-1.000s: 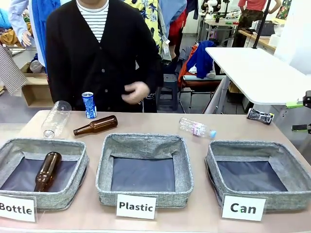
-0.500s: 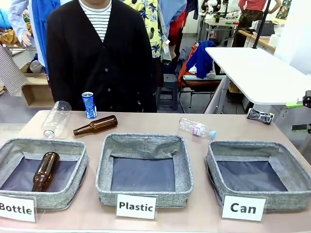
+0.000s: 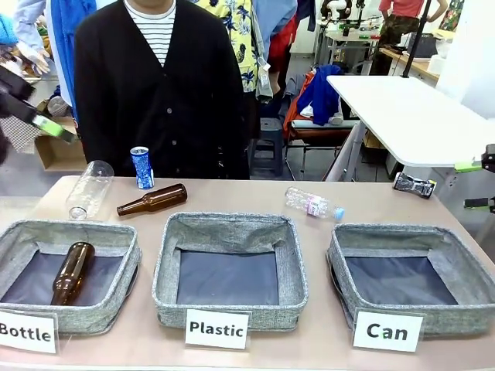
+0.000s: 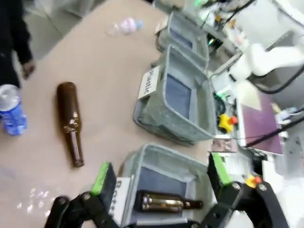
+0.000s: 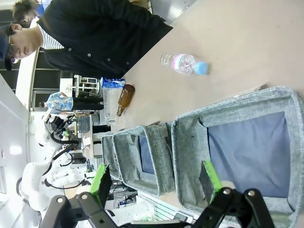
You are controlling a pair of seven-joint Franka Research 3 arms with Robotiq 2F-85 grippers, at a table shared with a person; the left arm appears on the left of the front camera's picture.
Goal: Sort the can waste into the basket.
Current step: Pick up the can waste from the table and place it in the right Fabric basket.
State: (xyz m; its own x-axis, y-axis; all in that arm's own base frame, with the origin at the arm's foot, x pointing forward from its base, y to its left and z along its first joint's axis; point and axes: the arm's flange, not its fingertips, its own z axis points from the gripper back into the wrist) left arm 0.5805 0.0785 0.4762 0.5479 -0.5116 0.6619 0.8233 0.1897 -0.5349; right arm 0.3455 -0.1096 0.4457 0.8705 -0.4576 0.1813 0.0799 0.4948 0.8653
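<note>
You see left gripper (image 4: 160,173) fingers wide apart, empty; right gripper (image 5: 155,176) same. Smooth blue metal can (image 3: 140,167) stands upright at far left of beige table (image 3: 255,202); crushed silver-black can (image 3: 414,185) lies beyond square grey woven-fabric basket (image 3: 402,229), card "Can".

The Can basket (image 3: 402,231) at the near right is open on top and its floor is bare. The crushed can (image 3: 414,185) lies at the far right with bare table round it. The blue can (image 3: 141,167) stands at the far left. A brown bottle (image 3: 152,199) lies just beside it on the near side, a clear bottle (image 3: 90,188) lies to its left, and the person (image 3: 162,85) stands close behind it.
</note>
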